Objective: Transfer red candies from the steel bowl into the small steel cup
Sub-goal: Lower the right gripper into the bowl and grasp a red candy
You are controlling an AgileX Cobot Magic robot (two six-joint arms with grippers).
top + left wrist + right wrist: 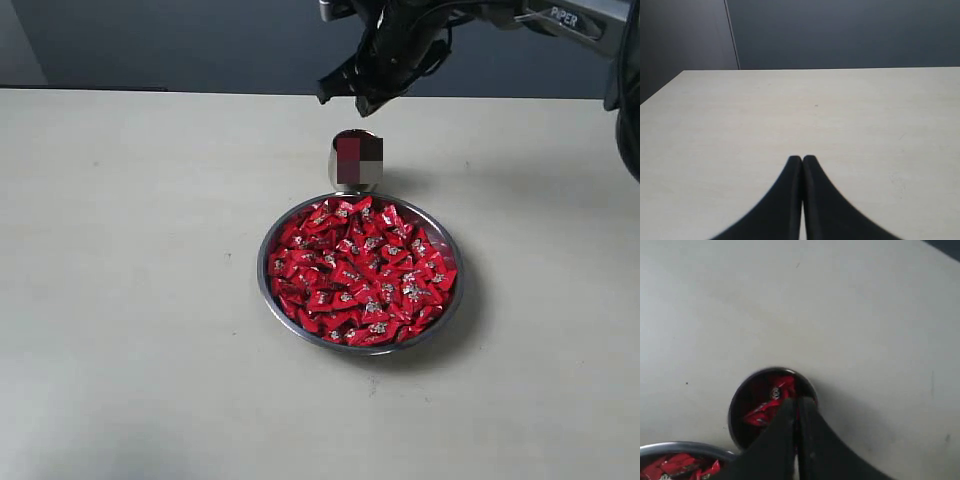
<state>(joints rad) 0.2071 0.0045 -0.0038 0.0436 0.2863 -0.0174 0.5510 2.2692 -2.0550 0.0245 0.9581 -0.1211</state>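
small steel cup (355, 160) side blurred; right gripper (796, 402) hangs above its rim.

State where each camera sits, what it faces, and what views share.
Exterior: off the arms, looking down at the steel bowl of red candies and small steel cup; right gripper hangs above the cup.
Left wrist: on the left arm, looking along the table toward a dark wall; shut left gripper shows.
Right wrist: on the right arm, looking down into the cup; its shut gripper shows.
Shared: exterior and right wrist both show cup, bowl, right gripper.
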